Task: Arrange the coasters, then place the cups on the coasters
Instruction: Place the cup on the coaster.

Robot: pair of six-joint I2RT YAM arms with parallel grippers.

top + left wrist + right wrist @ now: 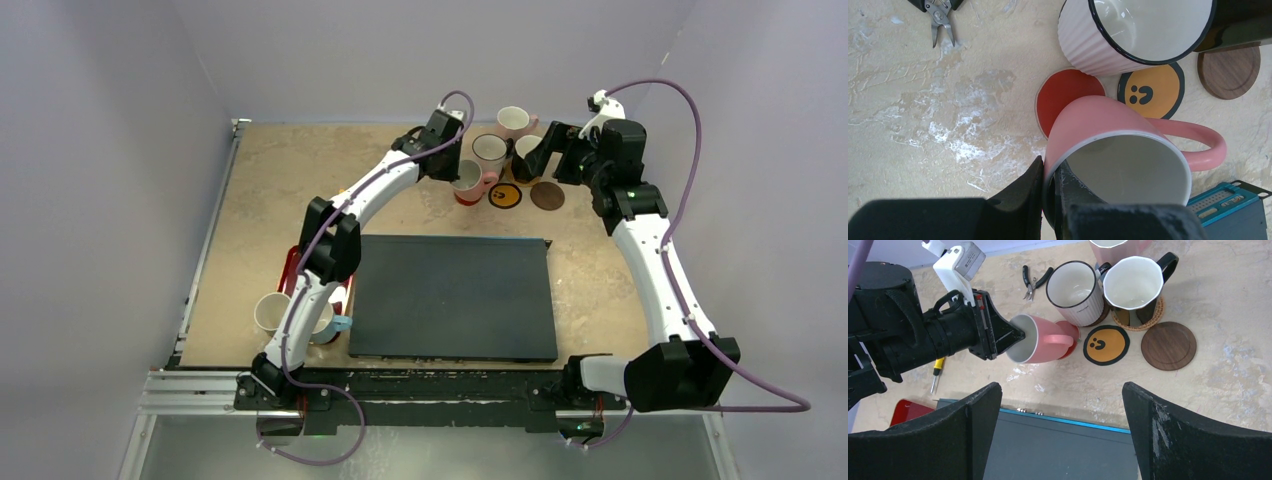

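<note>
We see the left claw shut tight on the rim of the salmon pink cup, with one finger inside and one outside. The cup is tilted. Its open mouth faces the claw, and its handle points to 3 o'clock in the left wrist view. Its bottom is over the red coaster (we cannot tell if it touches). All this is at the far side of the tabletop, about 12 o'clock in the top view.

Just beside the red coaster, at its 3 o'clock, lies the yellow coaster with a black smiley face. Next comes the brown wood coaster. Both are bare. At 12 o'clock from them stand the white cup with a black rim and the black cup, which sits on the tan coaster. The pale pink cup stands farther back.

The right claw is wide open and holds nothing. It hangs near the black cup, at 1 o'clock in the top view.

The big black case lies in the middle. At 8 o'clock we see a pale cup and the light blue cup by the red tray
</note>
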